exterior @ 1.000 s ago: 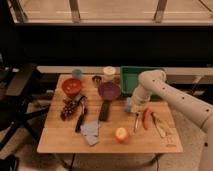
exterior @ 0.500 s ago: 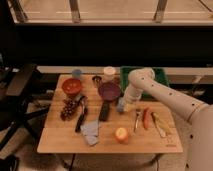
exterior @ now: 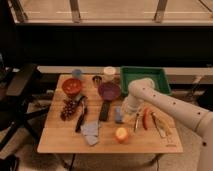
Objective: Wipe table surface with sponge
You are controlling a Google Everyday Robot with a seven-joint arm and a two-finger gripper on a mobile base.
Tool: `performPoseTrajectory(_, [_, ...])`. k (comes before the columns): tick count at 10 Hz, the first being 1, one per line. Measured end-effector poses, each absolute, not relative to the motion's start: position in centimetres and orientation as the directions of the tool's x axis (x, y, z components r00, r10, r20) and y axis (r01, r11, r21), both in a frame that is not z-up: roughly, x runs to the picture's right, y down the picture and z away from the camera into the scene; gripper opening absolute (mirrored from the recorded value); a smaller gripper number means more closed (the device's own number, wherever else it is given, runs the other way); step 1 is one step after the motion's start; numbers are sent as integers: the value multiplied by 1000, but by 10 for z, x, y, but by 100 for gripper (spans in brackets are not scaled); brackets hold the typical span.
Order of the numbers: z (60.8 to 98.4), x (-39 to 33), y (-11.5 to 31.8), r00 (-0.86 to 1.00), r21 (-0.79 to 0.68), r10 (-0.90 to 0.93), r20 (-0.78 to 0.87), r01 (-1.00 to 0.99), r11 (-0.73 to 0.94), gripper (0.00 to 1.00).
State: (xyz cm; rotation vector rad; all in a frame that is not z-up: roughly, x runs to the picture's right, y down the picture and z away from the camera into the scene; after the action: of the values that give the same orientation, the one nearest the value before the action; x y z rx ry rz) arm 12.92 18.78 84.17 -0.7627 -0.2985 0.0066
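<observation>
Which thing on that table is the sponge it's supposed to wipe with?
On the wooden table, find the purple bowl. Just below and right is the sponge, held in the gripper. It is a small pale-blue block, unlike the black spatula on its left.

- The table [exterior: 60, 142] stands in front of a window wall, with a chair [exterior: 22, 82] off its left end.
- Along the back edge, from left to right: a cup [exterior: 77, 74], a small can [exterior: 97, 80], a jar [exterior: 109, 73], and a bin [exterior: 142, 76] at the right corner.
- A bowl [exterior: 72, 86] sits in front of the cup, with grapes [exterior: 69, 107] nearer the front.
- A second bowl [exterior: 108, 90] sits mid-table.
- The sponge [exterior: 118, 114] is held in front of that bowl.
- The gripper [exterior: 128, 109] holds the sponge, low over the table.
- A cloth [exterior: 90, 131] lies at the front, with a round fruit [exterior: 121, 134] to its right.
- Utensils [exterior: 150, 121] lie toward the right end.
</observation>
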Motion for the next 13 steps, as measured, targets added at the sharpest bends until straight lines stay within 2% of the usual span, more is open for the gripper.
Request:
performPoseTrajectory(3, [812,162,216,960,-692,179,213,19,722,0])
performPoseTrajectory(5, [804,185,214,964,-682,203,172,-32,731,0])
performPoseTrajectory(10, [837,176,155,978,-645,134,161,2,764,0])
performPoseTrajectory(13, [849,141,140,976,-633,69,205,78,770,0])
